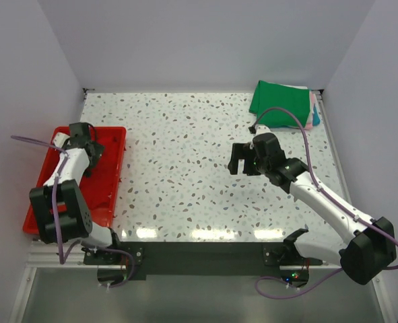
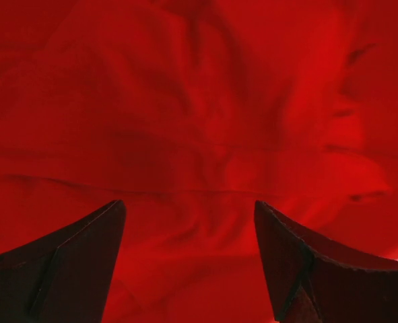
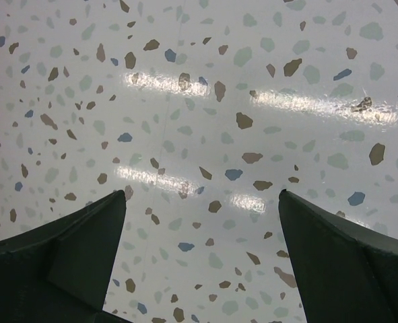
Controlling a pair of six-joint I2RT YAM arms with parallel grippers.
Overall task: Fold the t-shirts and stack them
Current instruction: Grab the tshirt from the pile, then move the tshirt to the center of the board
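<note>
Left claw (image 2: 188, 208) stood wide open, holding nothing, fingers poised just above the crumpled red t-shirt (image 2: 199, 101) in the red tray (image 1: 121, 161) — apparently placed to pinch the cloth. Right claw (image 1: 242, 160), equally open and empty, hovered over the table (image 1: 178, 202) — presumably waiting where the shirt would be spread. The folded green t-shirt (image 1: 278, 104) topped the stack (image 1: 312, 116) at the far-right corner.

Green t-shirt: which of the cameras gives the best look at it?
The top external view. There the green t-shirt lies folded on a stack at the far right corner of the table. The left wrist view shows only red cloth, the right wrist view only that speckled table; neither shows it.
</note>
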